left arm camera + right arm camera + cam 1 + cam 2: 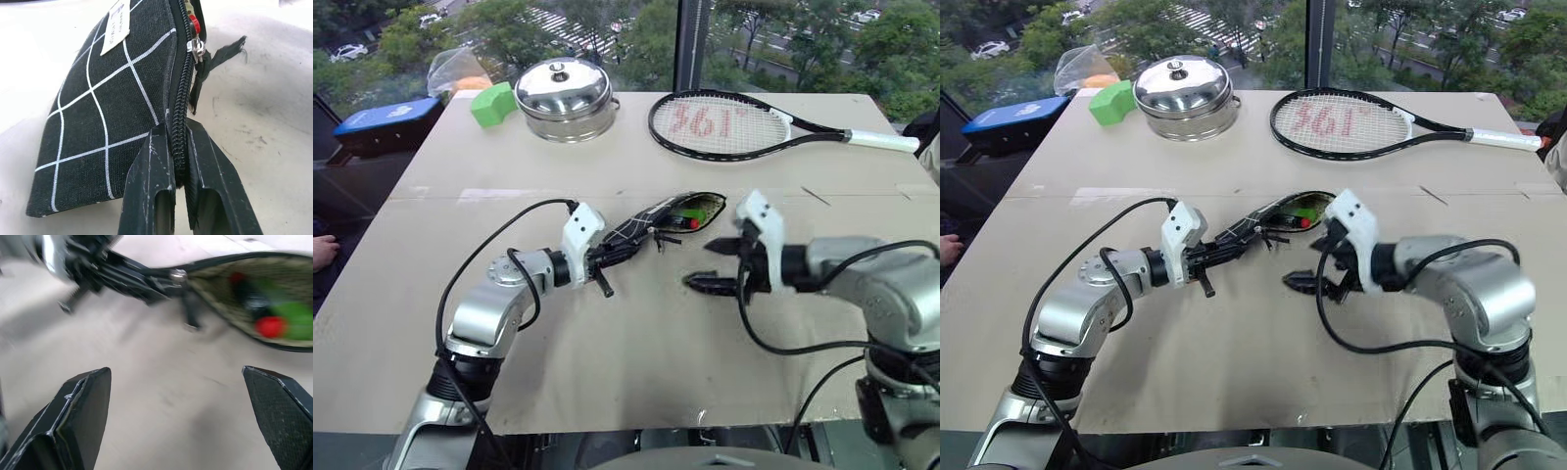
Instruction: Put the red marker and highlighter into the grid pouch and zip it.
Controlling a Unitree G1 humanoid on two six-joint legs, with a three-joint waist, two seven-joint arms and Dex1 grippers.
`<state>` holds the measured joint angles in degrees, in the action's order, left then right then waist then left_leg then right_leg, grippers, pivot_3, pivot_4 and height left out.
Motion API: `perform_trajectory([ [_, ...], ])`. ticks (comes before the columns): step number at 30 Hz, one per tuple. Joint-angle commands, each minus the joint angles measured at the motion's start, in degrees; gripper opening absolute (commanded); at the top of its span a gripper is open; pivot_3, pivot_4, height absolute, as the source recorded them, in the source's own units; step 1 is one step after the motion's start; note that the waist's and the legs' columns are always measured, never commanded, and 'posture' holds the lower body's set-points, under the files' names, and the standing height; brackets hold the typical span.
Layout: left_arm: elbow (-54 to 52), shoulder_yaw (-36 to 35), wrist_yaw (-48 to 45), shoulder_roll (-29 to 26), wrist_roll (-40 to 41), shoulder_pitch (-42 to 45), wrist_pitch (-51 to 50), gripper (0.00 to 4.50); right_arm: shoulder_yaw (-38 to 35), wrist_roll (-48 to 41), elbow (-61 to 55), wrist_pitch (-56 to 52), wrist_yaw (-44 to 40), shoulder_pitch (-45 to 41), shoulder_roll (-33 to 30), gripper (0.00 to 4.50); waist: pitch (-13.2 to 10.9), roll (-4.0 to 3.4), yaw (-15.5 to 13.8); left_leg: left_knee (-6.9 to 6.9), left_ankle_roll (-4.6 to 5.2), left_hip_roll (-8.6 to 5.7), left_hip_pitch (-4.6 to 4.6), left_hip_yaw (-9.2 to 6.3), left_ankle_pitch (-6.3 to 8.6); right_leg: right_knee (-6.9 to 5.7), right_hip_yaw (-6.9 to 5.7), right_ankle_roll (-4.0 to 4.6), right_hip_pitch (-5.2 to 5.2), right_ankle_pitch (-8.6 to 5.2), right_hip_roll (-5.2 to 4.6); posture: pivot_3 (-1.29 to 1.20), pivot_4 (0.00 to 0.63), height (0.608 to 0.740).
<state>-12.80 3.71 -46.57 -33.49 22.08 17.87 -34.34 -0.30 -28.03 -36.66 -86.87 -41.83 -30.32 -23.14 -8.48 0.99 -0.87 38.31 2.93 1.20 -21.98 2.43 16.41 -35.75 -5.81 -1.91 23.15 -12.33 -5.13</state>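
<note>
Pinching the grid pouch (651,223) at its zipped end, our left tool (619,250) holds it mid-frame on the table (636,343). Our right tool (717,264) hangs wide apart beside its gaping mouth, where the red marker (683,222) and highlighter (693,213) lie inside.

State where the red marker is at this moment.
The red marker lies inside the open grid pouch at mid-table, beside the highlighter, between the left gripper and the right gripper.

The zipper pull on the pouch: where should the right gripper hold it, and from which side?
Probably grip the dangling dark tab of the zipper pull from the table side, beside the pouch. The tab hangs free below the teeth, and the left gripper already clamps the closed end.
</note>
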Motion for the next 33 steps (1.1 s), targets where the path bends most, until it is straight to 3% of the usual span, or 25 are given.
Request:
perform_trajectory([
  [1, -1.08, -0.68, -1.13, -0.27, 1.36, 1.55, -0.27, 0.0, 2.15, 3.78, 1.76, 2.62, 11.78, 3.19, 11.87, 4.34, 0.15, 0.23, 0.11, 0.02, -0.01, 0.02, 0.0, 0.0, 0.0, 0.0, -0.01, 0.0, -0.01, 0.0, 0.03, 0.0, 0.15, 0.74],
  [5, -1.24, -0.32, -1.91, -0.59, 1.15, 1.67, -0.45, 0.0, 3.61, 6.71, 9.34, 8.95, 18.04, 1.37, 19.6, 4.34, 0.03, 0.03, 0.09, 0.01, -0.25, 0.01, 0.0, 0.16, -0.15, -0.03, 0.13, -0.02, 0.03, 0.0, 0.09, 0.0, 0.15, 0.74],
  [12, -1.68, -0.02, -2.13, -0.6, 0.95, 1.81, -0.75, 0.0, 2.56, 5.77, 16.96, 15.85, 20.51, -1.41, 24.15, 4.34, 0.05, 0.06, 0.23, 0.0, -0.26, -0.01, 0.04, 0.22, -0.16, -0.01, -0.01, -0.04, 0.03, 0.0, 0.15, 0.0, 0.15, 0.74],
  [15, -2.23, -0.17, -2.08, -0.7, 1.02, 1.48, -0.95, 0.0, 2.12, 5.18, 17.84, 17.03, 20.99, -1.67, 24.64, 3.64, 0.04, 0.06, 0.31, -0.01, -0.27, 0.02, 0.05, 0.22, -0.16, -0.01, -0.01, -0.04, 0.03, -0.01, 0.19, 0.0, 0.15, 0.74],
  [21, -2.86, -0.2, -1.98, -0.93, 0.92, 0.87, -1.04, 0.0, 2.18, 3.34, 17.87, 17.86, 21.25, -1.35, 24.98, 0.95, 0.04, 0.06, 0.36, -0.01, -0.26, 0.03, 0.07, 0.25, -0.16, -0.01, 0.02, -0.04, 0.02, -0.01, 0.19, 0.0, 0.15, 0.74],
  [23, -3.0, -0.09, -2.0, -1.02, 0.75, 0.72, -0.85, 0.0, 2.43, 2.99, 17.75, 17.71, 21.58, -1.32, 25.08, 0.26, 0.04, 0.05, 0.39, -0.01, -0.26, 0.03, 0.08, 0.25, -0.15, -0.02, 0.03, -0.04, 0.02, -0.01, 0.19, 0.0, 0.15, 0.74],
  [29, -3.15, -0.35, -1.84, -1.29, 0.52, 0.43, -0.55, 0.0, 1.54, 3.16, 15.65, 15.82, 24.4, -0.71, 23.72, 0.1, 0.04, 0.05, 0.4, -0.01, -0.26, 0.03, 0.07, 0.26, -0.15, -0.02, 0.06, -0.04, 0.03, 0.0, 0.19, 0.0, 0.15, 0.74],
  [33, -2.25, -1.3, -1.19, -1.97, -0.41, -0.07, 0.21, 0.0, -5.18, 6.27, 10.98, 11.62, 29.37, 1.04, 16.58, 0.1, 0.04, 0.05, 0.05, 0.0, -0.26, 0.02, 0.02, 0.24, -0.15, 0.01, 0.06, -0.04, 0.02, 0.0, 0.14, 0.0, 0.15, 0.74],
])
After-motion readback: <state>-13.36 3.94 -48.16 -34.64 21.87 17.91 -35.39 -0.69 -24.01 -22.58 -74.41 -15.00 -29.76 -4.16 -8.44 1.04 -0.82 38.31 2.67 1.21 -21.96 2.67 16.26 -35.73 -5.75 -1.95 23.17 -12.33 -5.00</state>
